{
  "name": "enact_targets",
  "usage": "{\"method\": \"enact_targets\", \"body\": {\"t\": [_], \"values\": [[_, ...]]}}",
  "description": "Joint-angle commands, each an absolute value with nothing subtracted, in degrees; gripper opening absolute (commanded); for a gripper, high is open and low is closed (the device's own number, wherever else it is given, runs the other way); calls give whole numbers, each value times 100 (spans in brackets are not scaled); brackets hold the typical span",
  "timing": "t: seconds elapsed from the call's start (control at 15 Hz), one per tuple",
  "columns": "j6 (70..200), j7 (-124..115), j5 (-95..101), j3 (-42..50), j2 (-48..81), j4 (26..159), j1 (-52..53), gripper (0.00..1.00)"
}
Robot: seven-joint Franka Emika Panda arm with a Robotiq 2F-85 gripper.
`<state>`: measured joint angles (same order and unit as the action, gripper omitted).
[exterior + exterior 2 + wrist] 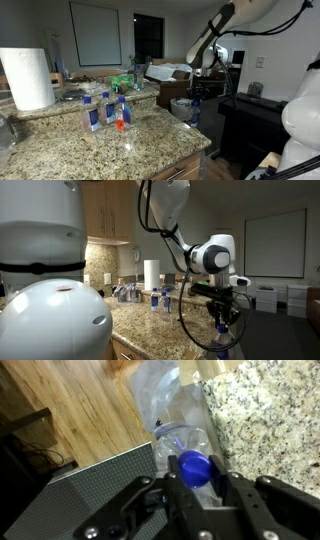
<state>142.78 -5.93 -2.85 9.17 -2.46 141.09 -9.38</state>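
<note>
My gripper (pixel 195 480) is shut on a clear plastic bottle with a blue cap (pixel 193 467); the two black fingers (pixel 224 488) press on the cap from either side. The bottle hangs below the jaws, off the edge of the granite counter (pixel 270 410) and above a clear plastic bag (pixel 160 395) on the wooden floor (pixel 80 410). In both exterior views the arm reaches down beside the counter, with the gripper (pixel 222 308) holding the bottle (pixel 224 333) in the air.
A grey carpet lies on the floor left of the bottle. On the counter (pixel 150 140) are several blue-capped bottles (pixel 105 108) and a paper towel roll (pixel 28 78). Boxes and a black stand (pixel 250 120) lie beyond.
</note>
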Motion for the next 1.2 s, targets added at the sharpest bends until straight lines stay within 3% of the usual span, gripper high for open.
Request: {"method": "enact_targets", "body": {"t": [0.0,1.13], "values": [[14471,-447,-919,901,-28,14105,-883,8],[14587,-469,-1354,929,538,14066,-953,8]]}}
